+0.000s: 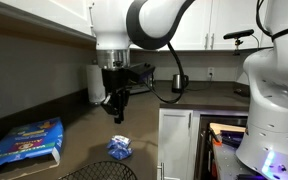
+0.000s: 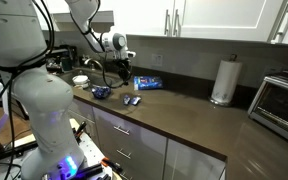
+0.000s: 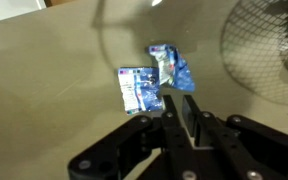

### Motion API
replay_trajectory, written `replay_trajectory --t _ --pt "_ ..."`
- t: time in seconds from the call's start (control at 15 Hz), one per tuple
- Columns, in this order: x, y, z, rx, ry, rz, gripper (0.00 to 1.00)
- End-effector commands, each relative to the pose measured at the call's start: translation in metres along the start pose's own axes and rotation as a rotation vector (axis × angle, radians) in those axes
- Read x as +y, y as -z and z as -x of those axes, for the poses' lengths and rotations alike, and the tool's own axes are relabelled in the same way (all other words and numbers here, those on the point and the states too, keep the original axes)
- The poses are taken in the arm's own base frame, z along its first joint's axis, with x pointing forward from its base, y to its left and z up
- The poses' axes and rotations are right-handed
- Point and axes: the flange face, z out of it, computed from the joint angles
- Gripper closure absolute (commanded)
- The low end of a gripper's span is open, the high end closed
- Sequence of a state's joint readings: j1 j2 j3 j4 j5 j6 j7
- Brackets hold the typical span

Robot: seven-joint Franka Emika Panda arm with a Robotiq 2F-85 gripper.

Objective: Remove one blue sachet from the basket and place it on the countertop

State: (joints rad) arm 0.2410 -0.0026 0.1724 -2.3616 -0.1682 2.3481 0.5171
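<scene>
Tool: narrow, its fingers almost together with nothing between them; it hangs above the table, clear of it.
Blue sachet: crumpled, lying on the table outside the basket, at 12 o'clock of the tool in the wrist view.
Second sachet: flatter, just beside the first at its 8 o'clock.
Basket: at 2 o'clock of the sachets, apart from them.
Blue box: flat on the table, at 9 o'clock of the sachet in an exterior view, well apart.
</scene>
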Motion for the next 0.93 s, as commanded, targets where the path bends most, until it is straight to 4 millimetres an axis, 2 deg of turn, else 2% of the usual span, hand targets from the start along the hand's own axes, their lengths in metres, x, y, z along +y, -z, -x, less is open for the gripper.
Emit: replay_trajectory --t 0.0,0.07,0.13,0.27,0.73,0.87 --pt "0.023 -0.003 -0.014 0.018 -0.051 -0.023 0.84" --pt "0.028 -0.003 -0.017 0.018 -0.06 -0.028 0.6" --pt "0.031 -0.003 -0.018 0.021 -0.069 -0.029 0.59" --pt "0.034 -0.001 -0.018 0.022 -0.079 -0.028 0.49" --pt "0.036 0.014 -0.006 0.01 -0.076 -0.035 0.03" --pt "0.036 0.018 -0.002 -0.01 -0.06 -0.052 0.0"
